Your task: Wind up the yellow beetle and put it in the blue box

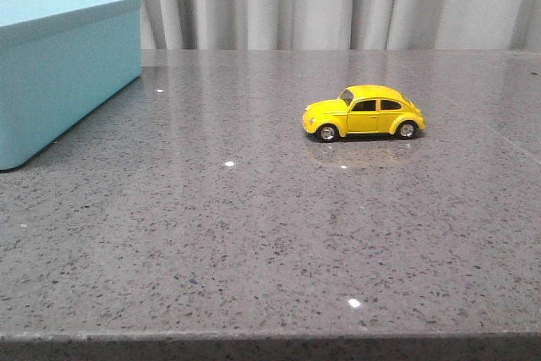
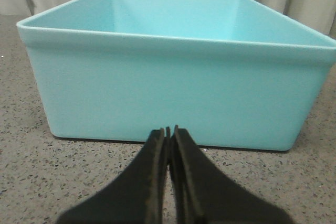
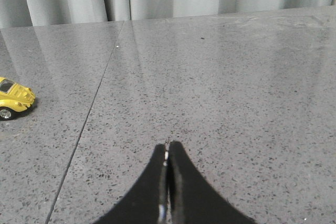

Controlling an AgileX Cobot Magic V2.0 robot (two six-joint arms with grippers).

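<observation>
Both my grippers, left [image 2: 169, 132] and right [image 3: 168, 148], are pressed together, empty. The yellow beetle [image 1: 364, 112] sits on the table [image 1: 254, 234] at two o'clock; the blue box [image 1: 59, 73] at ten. I should part my right fingers and straddle the car's sides squarely.

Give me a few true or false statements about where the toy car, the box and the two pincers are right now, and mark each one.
1. The yellow beetle stands on its wheels on the grey table. True.
2. The yellow beetle is already inside the blue box. False: it sits on the table, well to the right of the box in the front view.
3. The left pincer is shut and holds nothing. True.
4. The right pincer grips the car. False: it is shut on nothing, and the car is off to one side of it, apart.
5. The blue box has a lid on it. False: it is open at the top, and what shows of its inside is bare.
</observation>
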